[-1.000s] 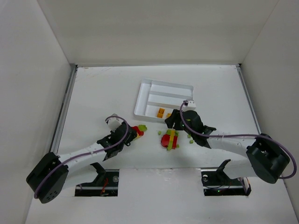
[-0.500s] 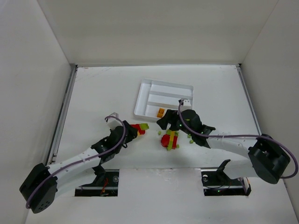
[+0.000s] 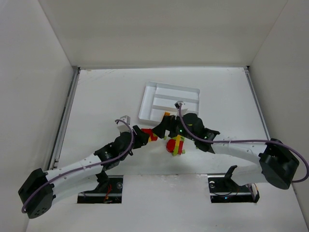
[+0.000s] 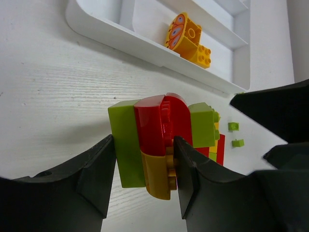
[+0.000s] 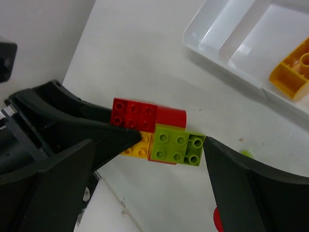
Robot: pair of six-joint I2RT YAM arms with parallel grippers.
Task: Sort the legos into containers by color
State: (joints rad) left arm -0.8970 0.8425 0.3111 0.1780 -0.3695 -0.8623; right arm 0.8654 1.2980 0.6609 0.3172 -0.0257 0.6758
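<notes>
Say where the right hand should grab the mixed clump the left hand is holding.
Grip the lime green bricks at the free end of the clump, coming from the side opposite the left hand. They jut clear of its grip and have flat side faces; the open right hand likely fits across them.

A white worktop (image 3: pixel 96 96) is seen, with a white divided tray (image 3: pixel 143 102) laid on it slightly far of centre, turned at a slight angle. Near of the tray, a red and yellow clump of legos (image 3: pixel 175 145) is set on the surface, and two tiny lime green studs (image 4: pixel 233 126) are scattered near it. To its left a mixed clump (image 4: pixel 154 145) of red, lime green and yellow-orange bricks is seen; it is held clear of the surface.
</notes>
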